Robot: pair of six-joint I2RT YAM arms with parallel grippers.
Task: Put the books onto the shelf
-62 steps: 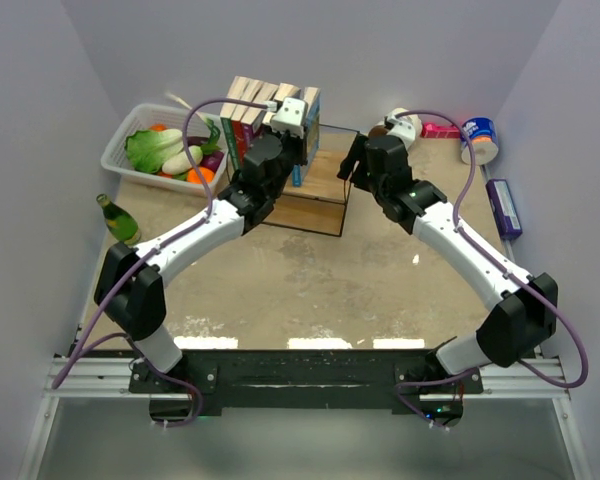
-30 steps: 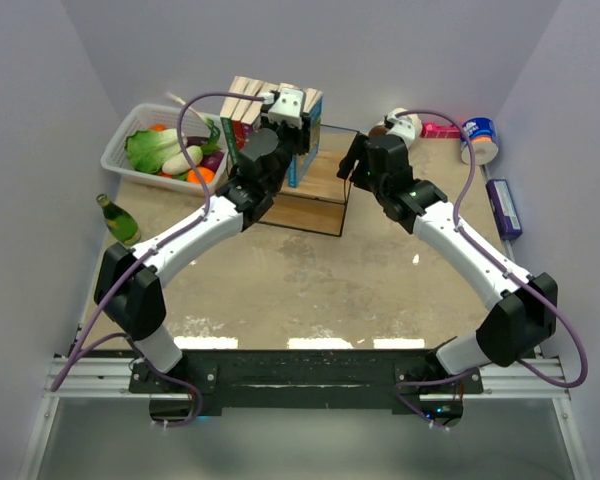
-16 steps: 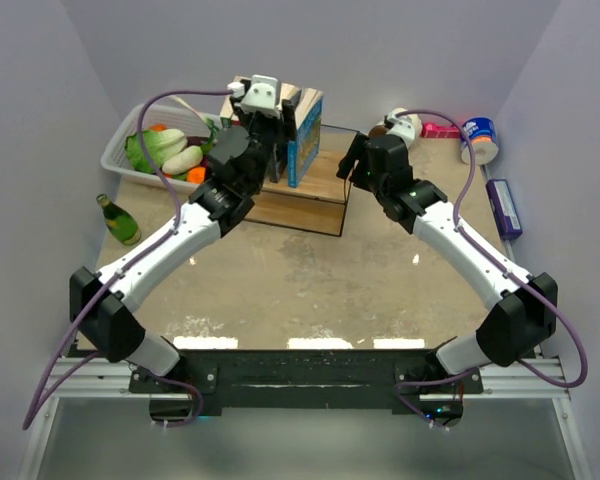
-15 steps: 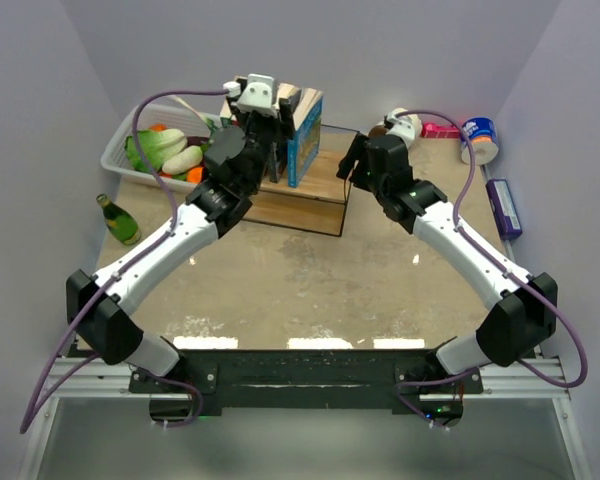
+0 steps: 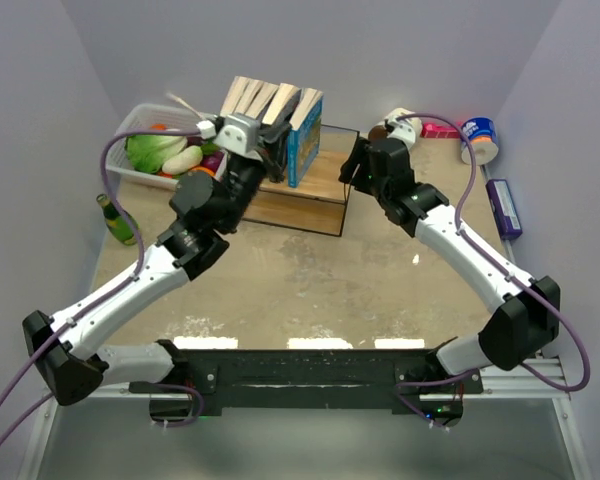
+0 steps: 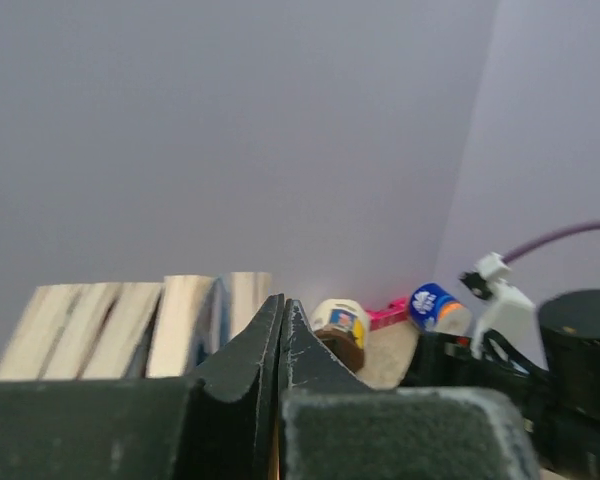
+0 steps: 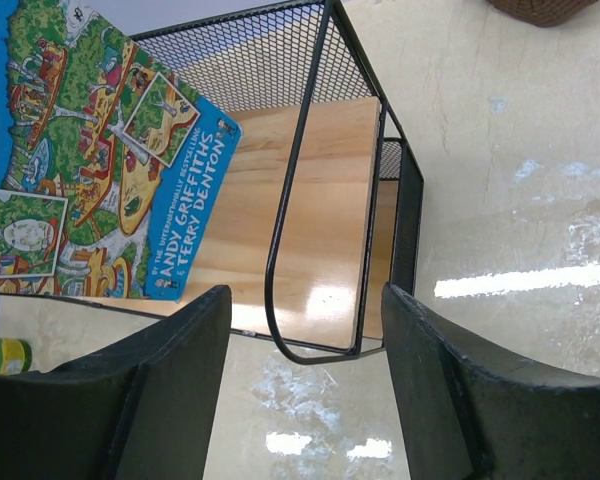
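books stand in a row on the left half of the shelf in the top view, cream edges up and all leaning left. i count about five, with the blue book at the right end. the right half of the board is bare. no book lies on the table that i can see, so the task looks done or all but done. at most the leaning row wants straightening. the left gripper sits close in front of the row, its jaws hard to read from here. the right gripper hangs just beside the shelf's right end.

left wrist view: the left gripper is pinched fully together with nothing between its fingers. the books show their page edges just beyond it, apart from the tips as far as i can tell.

right wrist view: the right gripper is spread wide and holds nothing. it is over the bare board of the shelf, and the blue book stands at the far side.
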